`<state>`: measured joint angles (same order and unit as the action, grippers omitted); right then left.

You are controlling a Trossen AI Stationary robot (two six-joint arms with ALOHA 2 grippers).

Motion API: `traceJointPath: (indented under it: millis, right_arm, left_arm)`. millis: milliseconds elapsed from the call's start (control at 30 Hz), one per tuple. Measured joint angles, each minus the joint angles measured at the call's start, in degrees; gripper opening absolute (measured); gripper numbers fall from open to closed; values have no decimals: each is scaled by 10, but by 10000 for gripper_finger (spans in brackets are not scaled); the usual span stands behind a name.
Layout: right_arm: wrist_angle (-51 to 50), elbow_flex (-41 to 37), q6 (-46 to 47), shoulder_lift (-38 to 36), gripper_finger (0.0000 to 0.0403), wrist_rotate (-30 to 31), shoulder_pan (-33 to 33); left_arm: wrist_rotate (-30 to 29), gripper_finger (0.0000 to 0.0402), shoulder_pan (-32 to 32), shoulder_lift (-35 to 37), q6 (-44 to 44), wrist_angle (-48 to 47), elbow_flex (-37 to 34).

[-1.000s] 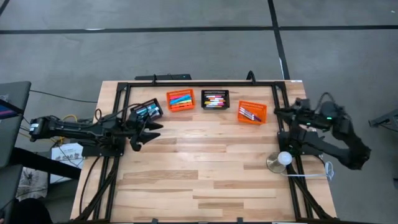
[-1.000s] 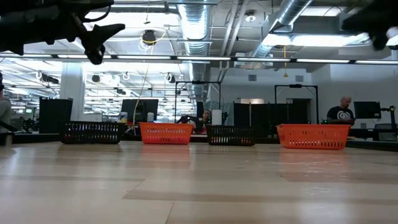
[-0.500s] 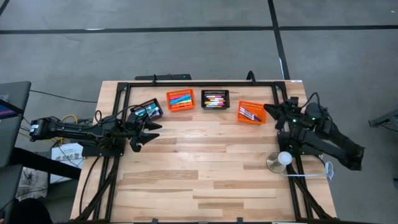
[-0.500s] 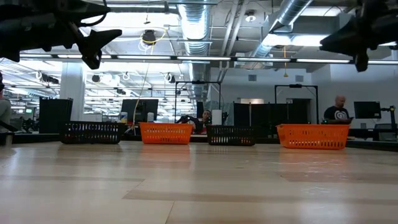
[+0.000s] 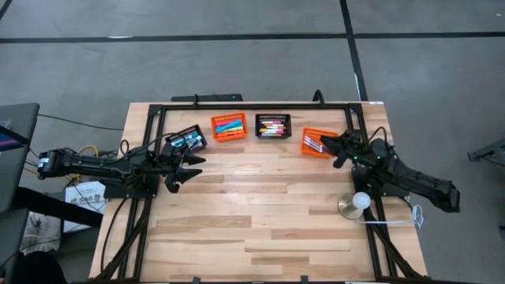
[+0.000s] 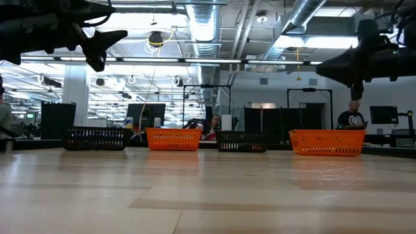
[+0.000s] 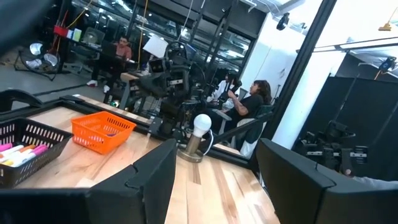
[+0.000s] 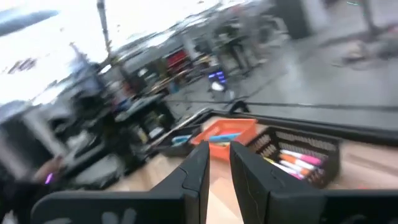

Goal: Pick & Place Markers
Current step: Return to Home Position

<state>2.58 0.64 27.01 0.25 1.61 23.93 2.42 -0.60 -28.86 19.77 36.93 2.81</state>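
The markers lie in four small mesh baskets along the table's far side: a black basket (image 5: 187,140), an orange basket (image 5: 229,126), a second black basket (image 5: 273,126) and a right orange basket (image 5: 319,143). My left gripper (image 5: 189,162) hovers open and empty just near of the left black basket, high above the table (image 6: 107,49). My right gripper (image 5: 335,147) hovers beside the right orange basket's right end, also raised (image 6: 338,68); its fingers stand a narrow gap apart (image 8: 219,168) and hold nothing. Pink and orange markers (image 8: 295,163) show in its wrist view.
A white bulb on a round base (image 5: 359,203) stands near the table's right edge, close to my right arm. A black rail frame (image 5: 252,104) borders the table. Bare wood (image 5: 260,213) spreads over the middle and near side. People sit in the room behind (image 6: 354,117).
My right gripper has swung from near the table's right edge toward the left, coming in beside the right orange basket, and has come down somewhat. The baskets and markers have not moved.
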Motion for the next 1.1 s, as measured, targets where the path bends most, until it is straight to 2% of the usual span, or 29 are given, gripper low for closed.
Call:
traceJointPath:
  millis: [167,233,467,1100]
  right_arm:
    - [13,0,-74,0,54,-111,2]
    - [7,0,-83,0,54,-129,2]
    - [-11,0,-89,1,54,-101,2]
    - [-13,0,-90,1,54,-90,2]
  left_arm:
    - [7,222,0,0,-1,2,-10]
    - [8,222,0,0,0,1,-20]
    - [8,222,0,0,-33,-4,-25]
    - [6,222,0,-1,-46,-4,-25]
